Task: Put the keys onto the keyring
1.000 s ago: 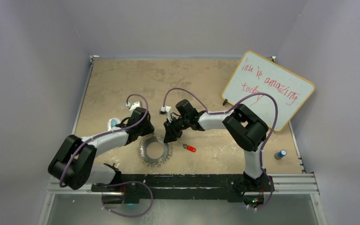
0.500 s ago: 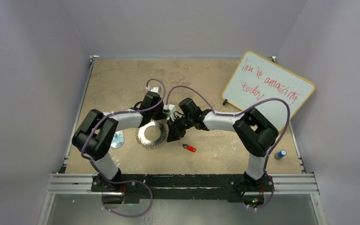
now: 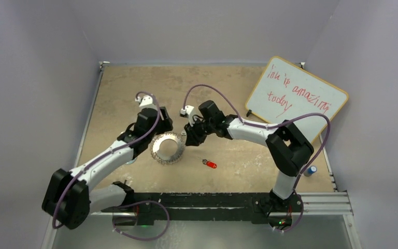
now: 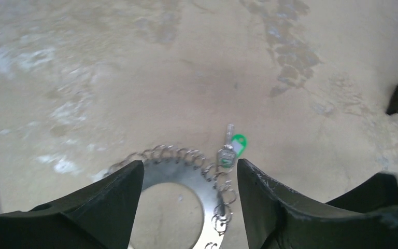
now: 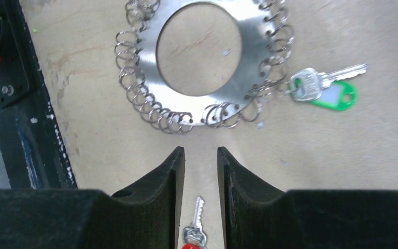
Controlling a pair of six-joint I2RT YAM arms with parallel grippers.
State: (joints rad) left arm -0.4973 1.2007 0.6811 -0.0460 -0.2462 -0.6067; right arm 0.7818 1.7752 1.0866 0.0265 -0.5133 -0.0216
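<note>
Left end effector [image 4: 189,167] gapes, right end effector [image 5: 199,153] barely parted, above mottled tan tabletop [image 3: 134,88] amid lavender walls [image 3: 197,31].

— Does the right wrist view show the whole red key [image 5: 195,233]?
— No, the bottom edge cuts its head off, and the top edge clips the keyring [image 5: 254,57].
— And the green key [image 5: 316,88]?
— From above, too small to find. Whether a loop holds it, I can't tell.

- Whiteboard [image 3: 296,98], propped at far right corner of table [image 3: 134,88]: red handwriting, two lines, "is amazing" over "today"; opening word unclear, possibly "ian".
</note>
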